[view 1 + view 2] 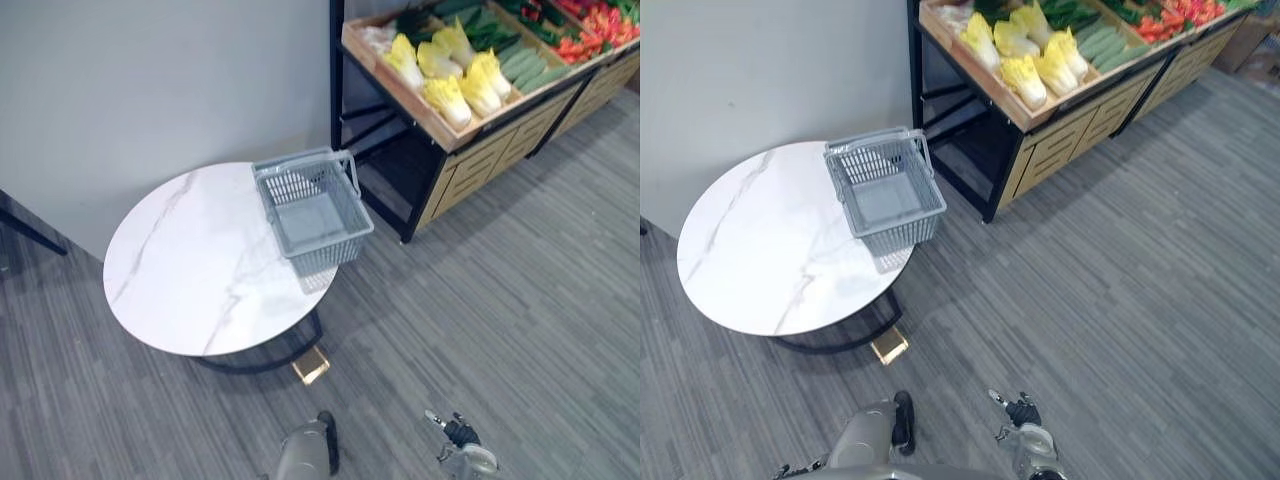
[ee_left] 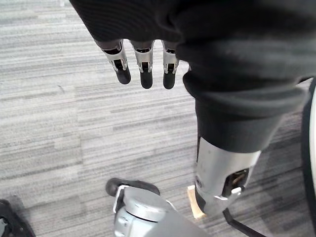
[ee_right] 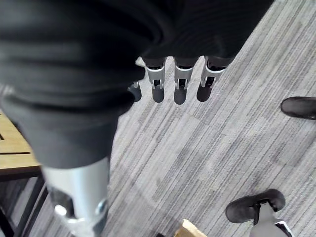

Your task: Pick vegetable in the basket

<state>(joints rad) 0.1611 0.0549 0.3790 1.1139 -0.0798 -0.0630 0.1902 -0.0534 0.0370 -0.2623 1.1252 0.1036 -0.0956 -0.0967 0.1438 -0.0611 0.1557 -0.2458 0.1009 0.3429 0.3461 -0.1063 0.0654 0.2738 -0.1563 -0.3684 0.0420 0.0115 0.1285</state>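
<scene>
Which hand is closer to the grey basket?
Right, probably. The right hand hangs nearer the side of the marble table that carries the grey basket; the left hand hangs farther back, over the floor.

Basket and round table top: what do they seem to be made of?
The basket looks like matte grey moulded plastic, judging by its slotted walls. The table top looks like white marble or a marble-look laminate: grey veins cross a smooth surface.

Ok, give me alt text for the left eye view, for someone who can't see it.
An empty grey basket sits at the right edge of a round white marble table. Beyond it, a wooden produce stand holds yellow cabbages, green cucumbers and red vegetables.
</scene>
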